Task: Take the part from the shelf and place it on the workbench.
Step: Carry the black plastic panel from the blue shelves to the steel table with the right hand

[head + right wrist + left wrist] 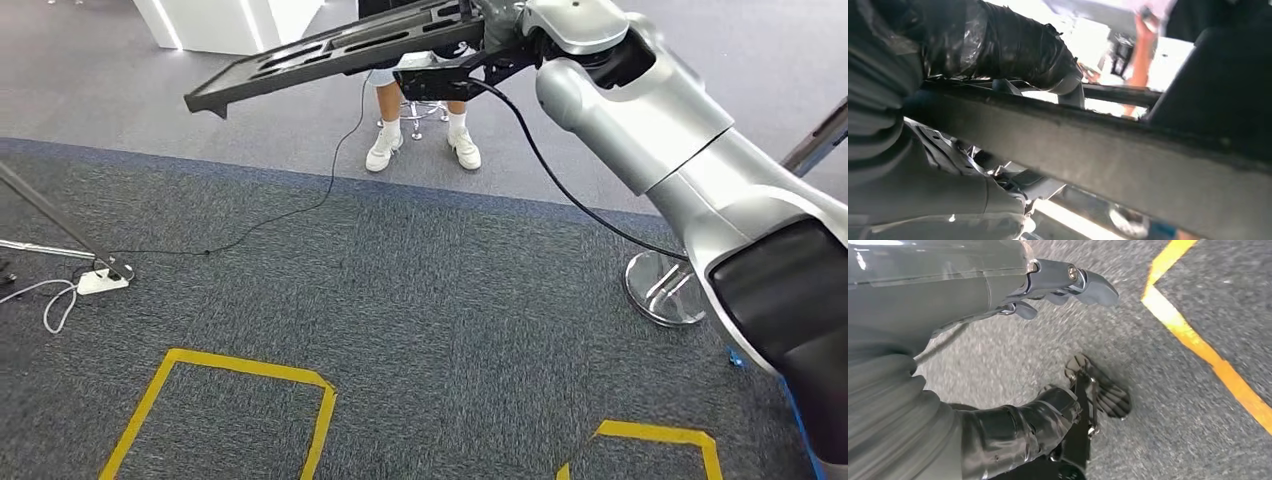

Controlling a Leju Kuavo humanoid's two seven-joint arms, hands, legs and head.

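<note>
Head view: right arm raised, carrying the part [330, 55], a long flat dark grey panel w/ slotted cutouts, tilted, above grey carpet [420, 290] near a person's white shoes [385, 147]. Right wrist view: right hand [1013, 50] grips the part's matte edge. Left wrist view: left hand [1058, 287] empty, fingers apart, over yellow floor tape [1198, 347].

no readable text, labels, numbers, signs

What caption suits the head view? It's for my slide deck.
Right arm carries a long dark part raised over grey carpet, above yellow floor markings, a seated person's feet behind.
</note>
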